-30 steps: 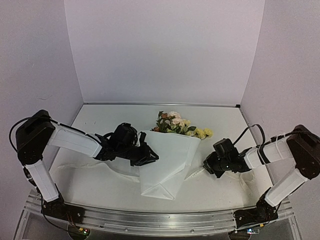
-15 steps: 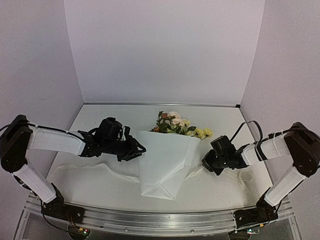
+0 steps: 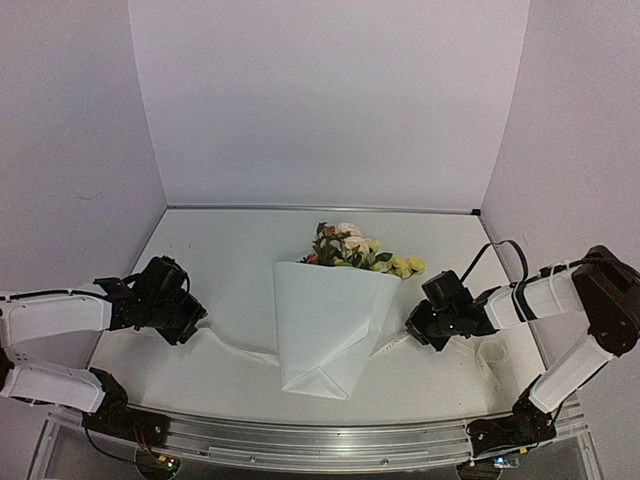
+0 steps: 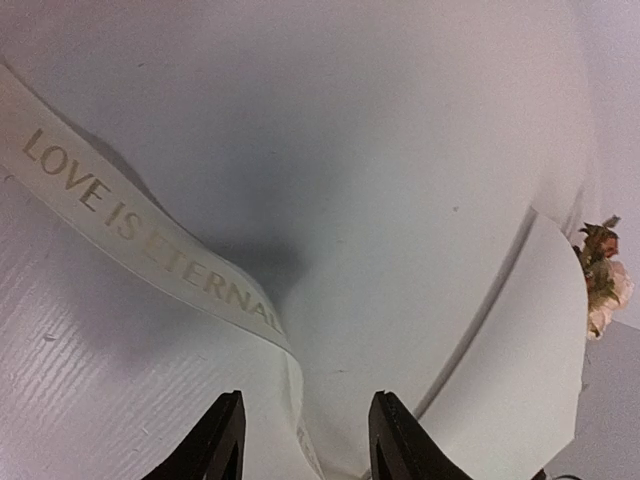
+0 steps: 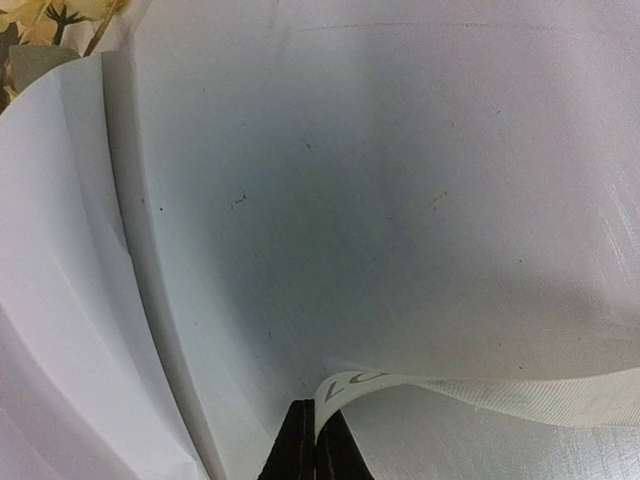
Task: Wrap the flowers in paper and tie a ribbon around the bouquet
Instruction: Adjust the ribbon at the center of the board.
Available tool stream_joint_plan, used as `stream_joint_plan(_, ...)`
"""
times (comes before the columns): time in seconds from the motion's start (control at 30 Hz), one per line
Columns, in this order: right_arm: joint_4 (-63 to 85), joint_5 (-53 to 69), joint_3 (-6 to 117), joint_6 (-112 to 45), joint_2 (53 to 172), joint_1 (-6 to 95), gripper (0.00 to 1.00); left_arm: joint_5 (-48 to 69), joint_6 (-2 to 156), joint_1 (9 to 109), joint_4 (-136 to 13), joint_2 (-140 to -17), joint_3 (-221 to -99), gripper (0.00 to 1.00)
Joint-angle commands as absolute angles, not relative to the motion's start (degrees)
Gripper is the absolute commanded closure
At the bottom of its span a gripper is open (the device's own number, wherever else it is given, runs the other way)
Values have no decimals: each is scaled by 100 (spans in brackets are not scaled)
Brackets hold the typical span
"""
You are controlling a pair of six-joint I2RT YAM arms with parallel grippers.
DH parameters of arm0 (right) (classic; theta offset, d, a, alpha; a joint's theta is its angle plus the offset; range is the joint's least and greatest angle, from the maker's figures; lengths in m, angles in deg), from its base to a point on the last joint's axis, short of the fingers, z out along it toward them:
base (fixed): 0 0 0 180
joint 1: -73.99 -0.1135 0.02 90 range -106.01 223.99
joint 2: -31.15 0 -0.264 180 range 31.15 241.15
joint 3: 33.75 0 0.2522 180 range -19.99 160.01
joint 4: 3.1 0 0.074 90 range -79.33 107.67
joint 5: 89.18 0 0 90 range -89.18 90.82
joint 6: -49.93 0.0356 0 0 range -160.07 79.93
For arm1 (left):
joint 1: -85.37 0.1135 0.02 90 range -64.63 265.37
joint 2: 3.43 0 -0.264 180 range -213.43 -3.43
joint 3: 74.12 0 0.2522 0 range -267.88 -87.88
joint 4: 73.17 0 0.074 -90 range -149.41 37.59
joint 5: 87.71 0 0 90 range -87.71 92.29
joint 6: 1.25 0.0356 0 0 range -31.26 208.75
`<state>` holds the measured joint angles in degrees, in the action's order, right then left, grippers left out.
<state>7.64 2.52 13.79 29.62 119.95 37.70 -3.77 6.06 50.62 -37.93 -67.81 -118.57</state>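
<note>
Wrapped bouquet [image 3: 333, 300] lying on the white table [image 3: 225, 250], blooms toward the far wall and folded tip toward the arms; the flowers [image 3: 352, 246] project from the open mouth of the paper [image 3: 330, 335] cone. The ribbon [image 4: 150, 245], printed with tan lettering, runs flat across the table from the left, disappears beneath the cone and emerges on the right. Left gripper [image 3: 188, 322]: fingers apart, straddling the ribbon without clamping it, well to the left of the cone. Right gripper [image 5: 318, 452]: fingers together, pinching the ribbon well short of its curled end, just beside the cone's right edge. Handling, as judged: the ribbon is light, limp and smooth, so it will likely slide through a loose pinch and twist when lifted; it is best taken flat across its width, close to the cone on each side. The paper is thin and creases readily, and the cone appears unsecured, so a hard pull on the ribbon may drag or unroll it. The blooms are fragile and should be kept clear of the fingers. Obstacles: the cone itself covers the ribbon's middle stretch; whether the ribbon is trapped under it cannot be told
</note>
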Motion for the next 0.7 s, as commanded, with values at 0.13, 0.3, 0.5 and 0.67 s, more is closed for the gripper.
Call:
stream_joint_plan(0.13,782,94,1377,2878,11807,3795,98,-10,261,5441,-4739,-7771,-11706,52)
stream_joint_plan(0.3,707,112,1329,2913,11839,3795,98,188,290,5679,-5151,-8288,-11672,63)
stream_joint_plan(0.5,710,82,1469,2798,11930,3841,94,318,783,6030,-5692,-8745,-11792,95)
stream_joint_plan(0.67,713,210,1725,2660,12203,4138,99,413,1271,6449,-5914,-8903,-11929,100)
